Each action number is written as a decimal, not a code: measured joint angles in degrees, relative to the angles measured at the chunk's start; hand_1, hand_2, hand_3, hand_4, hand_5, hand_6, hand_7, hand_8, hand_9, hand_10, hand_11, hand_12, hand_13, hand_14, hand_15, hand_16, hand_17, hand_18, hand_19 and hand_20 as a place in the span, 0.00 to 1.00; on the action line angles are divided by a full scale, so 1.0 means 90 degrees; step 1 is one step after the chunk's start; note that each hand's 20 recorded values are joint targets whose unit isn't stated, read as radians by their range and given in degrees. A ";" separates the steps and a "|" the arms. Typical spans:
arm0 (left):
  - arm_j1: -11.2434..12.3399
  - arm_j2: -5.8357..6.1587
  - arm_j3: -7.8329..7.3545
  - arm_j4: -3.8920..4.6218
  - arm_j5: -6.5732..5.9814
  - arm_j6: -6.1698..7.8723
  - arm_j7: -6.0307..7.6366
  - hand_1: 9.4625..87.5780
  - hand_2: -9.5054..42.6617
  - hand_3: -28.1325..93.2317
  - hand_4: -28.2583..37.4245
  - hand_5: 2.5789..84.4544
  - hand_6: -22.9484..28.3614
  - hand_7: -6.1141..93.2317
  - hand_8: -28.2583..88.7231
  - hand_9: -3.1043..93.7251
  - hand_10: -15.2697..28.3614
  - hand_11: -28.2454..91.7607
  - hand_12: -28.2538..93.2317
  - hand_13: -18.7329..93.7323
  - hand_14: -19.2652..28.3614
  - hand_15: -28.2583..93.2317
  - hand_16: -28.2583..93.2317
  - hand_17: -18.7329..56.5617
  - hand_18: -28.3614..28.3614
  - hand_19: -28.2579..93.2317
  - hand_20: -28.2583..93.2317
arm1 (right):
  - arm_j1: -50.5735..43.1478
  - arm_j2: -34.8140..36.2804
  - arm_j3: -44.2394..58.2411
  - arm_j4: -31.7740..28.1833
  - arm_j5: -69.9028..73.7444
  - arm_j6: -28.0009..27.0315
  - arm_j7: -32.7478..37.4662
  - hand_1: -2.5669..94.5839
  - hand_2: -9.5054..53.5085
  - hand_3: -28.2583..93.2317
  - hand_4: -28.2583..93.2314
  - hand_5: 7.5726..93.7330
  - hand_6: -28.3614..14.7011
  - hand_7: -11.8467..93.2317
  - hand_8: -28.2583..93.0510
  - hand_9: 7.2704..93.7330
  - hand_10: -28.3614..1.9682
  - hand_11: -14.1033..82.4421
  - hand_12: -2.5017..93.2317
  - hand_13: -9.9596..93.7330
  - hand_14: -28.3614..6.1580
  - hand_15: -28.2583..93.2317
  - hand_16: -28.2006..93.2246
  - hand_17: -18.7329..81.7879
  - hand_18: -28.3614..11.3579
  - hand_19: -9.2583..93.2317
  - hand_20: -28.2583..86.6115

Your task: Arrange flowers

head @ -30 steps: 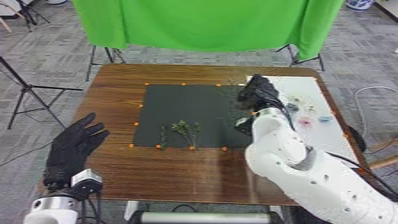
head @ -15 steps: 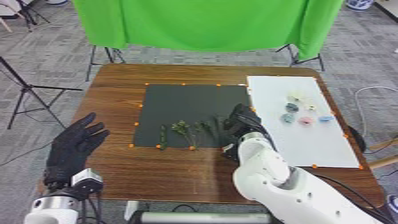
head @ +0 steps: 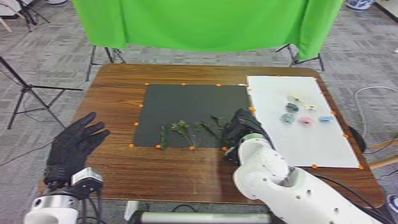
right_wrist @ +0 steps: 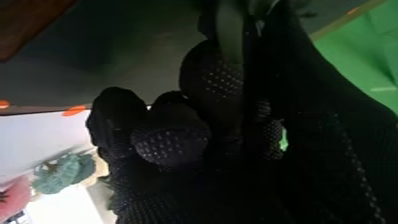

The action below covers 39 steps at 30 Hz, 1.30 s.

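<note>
The right hand (head: 242, 126) is positioned at the right-hand near part of the dark mat (head: 180, 102). In the right wrist view, the fingers of the right hand (right_wrist: 169, 137) are curled. A narrow green leaf (right_wrist: 232, 30) is pinched between thumb and fingers. In the head view, a leafy sprig (head: 216, 120) is seen just beside this hand, over the mat. The left hand (head: 75, 142) is held open above the left side of the table (head: 178, 175), with fingers spread and nothing grasped. Two further sprigs are laid side by side near the mat's near edge: a slim one (head: 163, 135) at left and a bushier one (head: 183, 128) beside it. A loose cluster of flower heads, including a pink bloom (head: 306, 121) and a blue bloom (head: 325, 119), is placed on the white sheet (head: 275, 142).
</note>
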 measured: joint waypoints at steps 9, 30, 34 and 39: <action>-0.0048 -0.0014 -0.0001 0.0001 0.0037 -0.0026 -0.0130 0.20 0.31 0.90 0.11 0.47 0.66 0.22 0.15 0.44 0.82 0.50 0.32 0.43 0.97 0.70 0.15 0.14 0.92 0.73 0.25 | -0.0110 -0.0068 0.0154 -0.0003 0.0033 -0.0215 0.0039 0.42 0.03 0.94 0.01 0.89 0.57 0.43 0.30 0.85 0.44 0.76 0.25 0.87 0.52 0.92 0.37 0.66 0.07 1.00 0.80; -0.0040 -0.0028 -0.0020 0.0004 0.0055 -0.0061 -0.0137 0.20 0.30 0.91 0.11 0.47 0.66 0.22 0.15 0.44 0.82 0.50 0.32 0.43 0.97 0.70 0.15 0.14 0.92 0.73 0.24 | -0.0234 -0.0064 0.0313 -0.0187 0.0003 -0.0109 0.0124 0.32 0.16 0.96 0.03 0.83 0.56 0.39 0.12 0.78 0.35 0.70 0.23 0.81 0.46 0.89 0.35 0.59 0.06 1.00 0.71; -0.0016 -0.0023 -0.0020 0.0004 0.0048 -0.0054 -0.0077 0.20 0.30 0.90 0.11 0.47 0.66 0.22 0.15 0.44 0.82 0.50 0.32 0.43 0.97 0.70 0.15 0.14 0.92 0.73 0.24 | -0.0293 0.0118 0.0486 -0.0317 0.0390 0.0332 -0.0255 0.30 0.17 0.96 0.04 0.79 0.54 0.37 0.11 0.75 0.31 0.61 0.20 0.76 0.42 0.86 0.34 0.54 0.07 1.00 0.61; 0.0020 -0.0018 -0.0020 -0.0003 0.0041 -0.0045 -0.0021 0.20 0.30 0.91 0.11 0.47 0.66 0.22 0.15 0.43 0.81 0.50 0.32 0.43 0.97 0.70 0.15 0.14 0.92 0.73 0.24 | -0.0365 0.0541 0.0857 -0.0437 0.0841 0.0660 -0.1111 0.30 0.16 0.98 0.03 0.71 0.53 0.36 0.11 0.67 0.30 0.55 0.19 0.70 0.40 0.85 0.33 0.49 0.10 0.99 0.54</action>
